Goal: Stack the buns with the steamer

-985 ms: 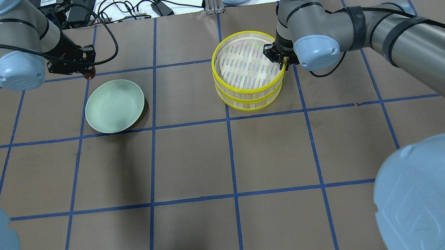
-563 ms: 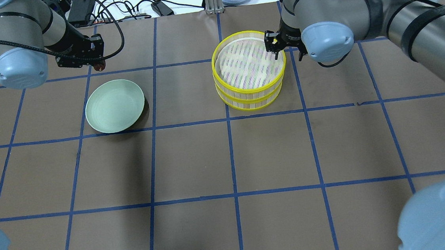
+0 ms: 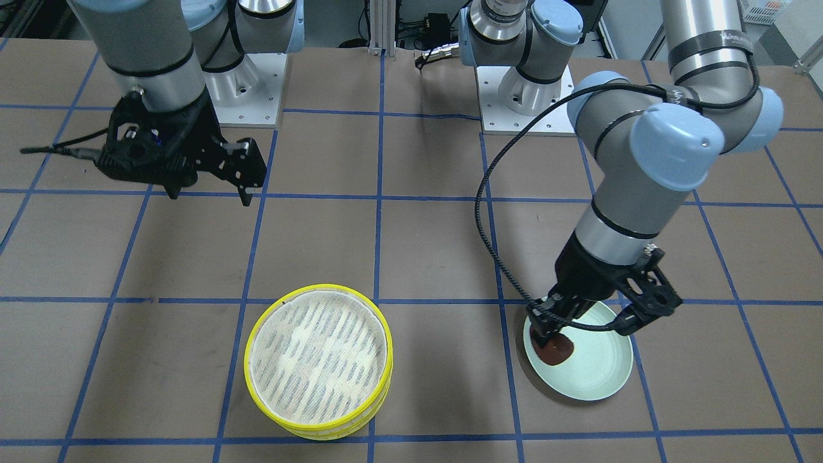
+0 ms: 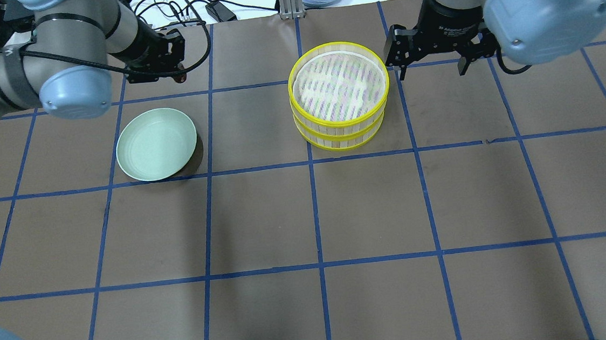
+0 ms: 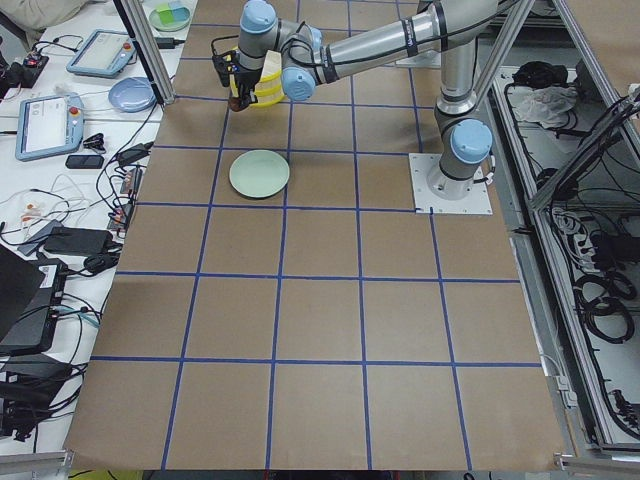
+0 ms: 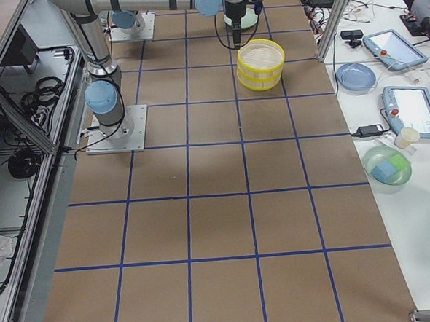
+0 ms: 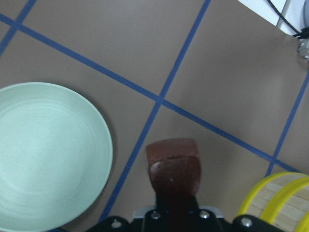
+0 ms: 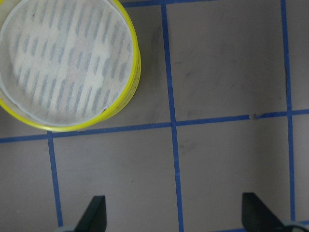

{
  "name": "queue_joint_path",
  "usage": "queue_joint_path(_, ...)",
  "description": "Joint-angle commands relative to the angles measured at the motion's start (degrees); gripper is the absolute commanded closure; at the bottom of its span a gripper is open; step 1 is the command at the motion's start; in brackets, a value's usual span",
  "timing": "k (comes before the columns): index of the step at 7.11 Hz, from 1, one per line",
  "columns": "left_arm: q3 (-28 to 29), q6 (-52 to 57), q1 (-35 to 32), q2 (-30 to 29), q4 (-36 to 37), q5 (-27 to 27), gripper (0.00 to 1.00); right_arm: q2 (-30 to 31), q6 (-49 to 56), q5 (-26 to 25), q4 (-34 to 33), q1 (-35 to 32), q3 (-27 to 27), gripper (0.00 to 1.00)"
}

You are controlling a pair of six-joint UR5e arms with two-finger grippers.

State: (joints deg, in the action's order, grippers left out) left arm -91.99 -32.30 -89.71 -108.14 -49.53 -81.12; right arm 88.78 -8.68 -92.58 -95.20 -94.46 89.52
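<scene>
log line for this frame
left gripper: holds brown bun | right gripper: open, beside steamer | plate: empty

Wide gap between plate (image 4: pixel 156 143) and steamer (image 4: pixel 341 135)

Yellow-rimmed steamer tiers (image 4: pixel 341 130) stacked, reddish-brown bun (image 7: pixel 173 164) gripped

Cannot see into the lower steamer tier (image 4: pixel 345 139), capped by the upper tier (image 4: pixel 337 81). From overhead, get only a sliver of the dark bun (image 4: pixel 182 79) at the left gripper (image 4: pixel 178 73), with the fingertips lost under the wrist. In the wrist views, lose part of the plate (image 7: pixel 48 154) off the left edge and all but the tips of the right gripper (image 8: pixel 176 215) off the bottom
</scene>
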Motion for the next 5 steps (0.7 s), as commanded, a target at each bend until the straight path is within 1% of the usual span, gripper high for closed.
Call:
queue_joint_path(1, -0.12, -14.86, -6.78, -1.98, 10.82, 5.93, 1.00, 6.56, 0.94, 0.38, 8.69, -0.03, 0.04, 0.00)
queue_joint_path(2, -0.12, -19.60, -8.19, -3.64, 15.38, 10.32, 1.00, 5.79, 1.82, 0.38, 8.36, -0.11, -0.05, 0.00)
queue_joint_path(3, -0.12, -22.95, -9.77, -5.48, 19.52, 16.02, 1.00, 5.44, 2.09, 0.38, 8.19, -0.20, -0.14, 0.00)
queue_joint_path(4, -0.12, -23.33, -10.83, -7.68, 21.39, 20.69, 1.00, 4.91, 5.13, 0.47, 6.01, -0.20, -0.40, 0.00)
queue_joint_path(5, -0.03, -23.34, -11.97, -10.22, 21.49, 25.61, 1.00, 2.99, 8.04, 0.38, 5.73, -0.12, -1.53, 0.00)
